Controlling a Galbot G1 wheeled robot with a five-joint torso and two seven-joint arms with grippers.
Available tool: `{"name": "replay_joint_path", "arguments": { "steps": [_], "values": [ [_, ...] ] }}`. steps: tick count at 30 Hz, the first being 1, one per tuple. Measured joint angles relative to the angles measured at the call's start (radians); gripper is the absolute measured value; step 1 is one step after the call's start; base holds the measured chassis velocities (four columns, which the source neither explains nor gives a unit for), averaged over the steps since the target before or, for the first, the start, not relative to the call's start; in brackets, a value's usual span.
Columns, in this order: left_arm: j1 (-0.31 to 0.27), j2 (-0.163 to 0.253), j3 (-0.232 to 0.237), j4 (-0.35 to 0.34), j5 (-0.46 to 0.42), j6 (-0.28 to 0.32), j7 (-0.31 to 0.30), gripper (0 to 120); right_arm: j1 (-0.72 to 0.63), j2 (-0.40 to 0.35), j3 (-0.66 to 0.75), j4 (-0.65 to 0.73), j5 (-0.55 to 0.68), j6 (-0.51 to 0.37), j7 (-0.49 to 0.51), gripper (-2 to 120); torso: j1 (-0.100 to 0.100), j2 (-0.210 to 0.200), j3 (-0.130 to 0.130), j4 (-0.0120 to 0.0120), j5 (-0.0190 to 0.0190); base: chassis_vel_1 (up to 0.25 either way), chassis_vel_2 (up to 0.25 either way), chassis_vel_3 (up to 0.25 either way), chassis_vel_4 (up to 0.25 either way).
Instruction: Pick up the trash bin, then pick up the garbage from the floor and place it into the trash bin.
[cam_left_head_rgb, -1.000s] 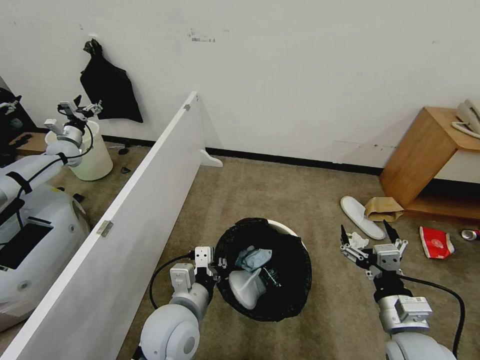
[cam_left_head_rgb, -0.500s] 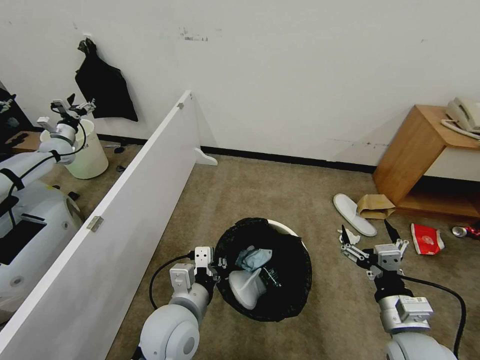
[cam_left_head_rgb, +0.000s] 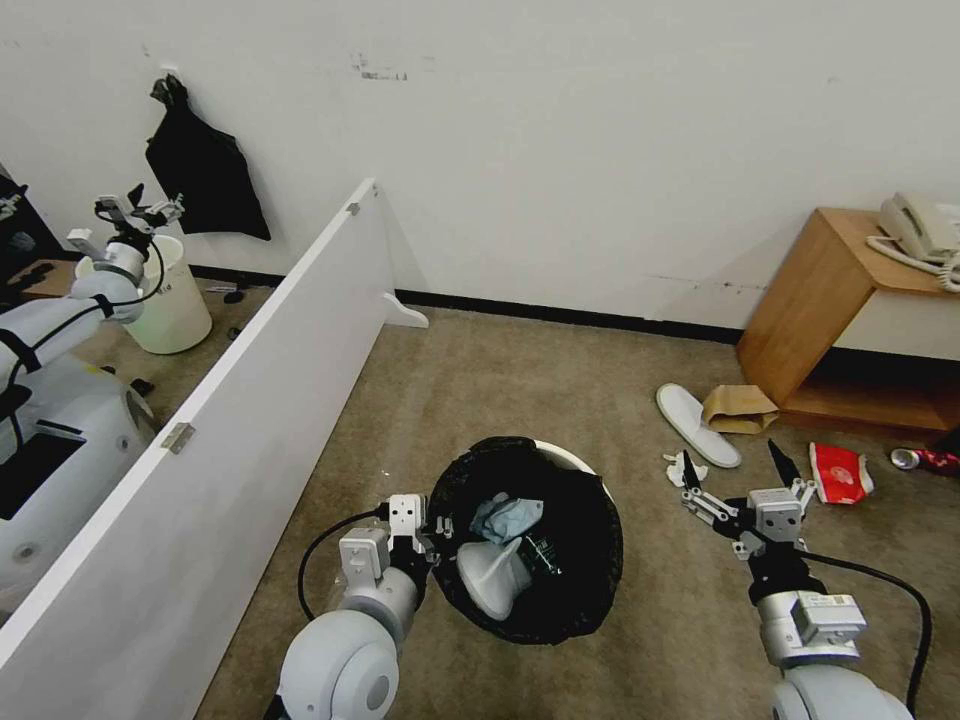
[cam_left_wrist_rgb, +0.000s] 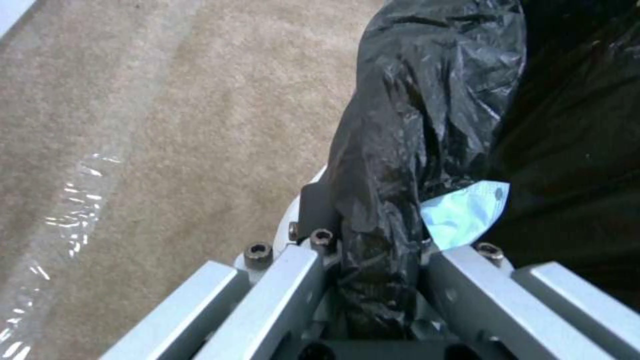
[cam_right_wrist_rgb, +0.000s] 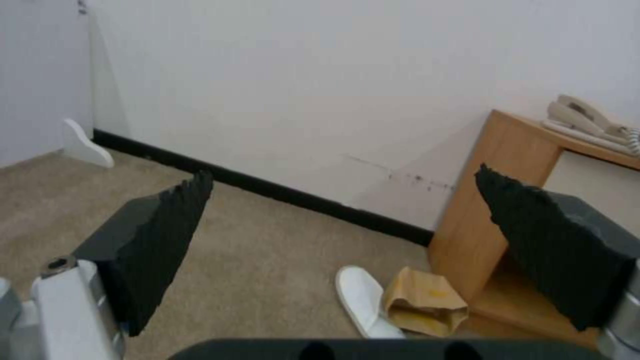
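Left gripper (cam_left_head_rgb: 432, 527) is clamped on the near-left rim of the small round white plastic trash bin lined with crinkled black bag (cam_left_head_rgb: 590, 560); the left wrist view shows the bag fold pinched between its jaws (cam_left_wrist_rgb: 377, 260). The bin is held low in front of the robot, with a light-blue crumpled tissue (cam_left_head_rgb: 510, 517) and a white item already inside.

Right gripper (cam_left_head_rgb: 738, 478) hovers above the carpet with its black serrated fingers (cam_right_wrist_rgb: 167, 240) spread wide apart and nothing between them. A small crumpled white tissue (cam_left_head_rgb: 680, 467) lies just ahead of its left fingertip, the closest litter.

Farther ahead sits the flat white slipper (cam_left_head_rgb: 697, 425), long axis running diagonally away toward the wall, touching the brown paper bag (cam_left_head_rgb: 738, 409). To the right lie the red flattened cup (cam_left_head_rgb: 838, 472), then the red can (cam_left_head_rgb: 920, 459).

Judgement: the right arm is nearer all the floor garbage, so the reach goes forward and down.
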Motion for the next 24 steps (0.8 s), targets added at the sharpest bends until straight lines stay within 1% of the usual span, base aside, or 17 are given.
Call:
{"name": "replay_joint_path", "arguments": {
  "steps": [11, 17, 21, 24],
  "values": [
    [0.002, -0.001, -0.001, 0.002, 0.002, -0.002, 0.001, 2, 0.0, -0.002, 0.0, -0.001, 0.0, -0.002, -0.003, 100, 0.0, 0.0, 0.0, 0.0001, -0.0001, -0.04, -0.069, 0.034, 0.078],
    [0.005, -0.001, -0.001, 0.006, 0.005, -0.004, 0.003, 2, 0.001, -0.003, -0.001, -0.006, 0.001, 0.001, -0.004, 100, 0.0, 0.0, 0.0, 0.0001, 0.0001, -0.125, -0.14, 0.14, 0.162],
    [0.005, -0.002, 0.002, 0.01, 0.007, -0.006, 0.008, 2, 0.001, -0.005, -0.001, -0.008, 0.005, 0.007, -0.005, 100, 0.0, 0.0, 0.0, -0.0002, 0.0001, -0.178, -0.162, 0.159, 0.159],
    [0.005, -0.004, 0.003, 0.012, 0.01, -0.007, 0.009, 2, 0.001, -0.006, -0.001, -0.01, 0.008, 0.012, -0.009, 100, 0.0, 0.0, 0.0, 0.0, 0.0, -0.14, -0.136, 0.127, 0.128]
  ]
}}
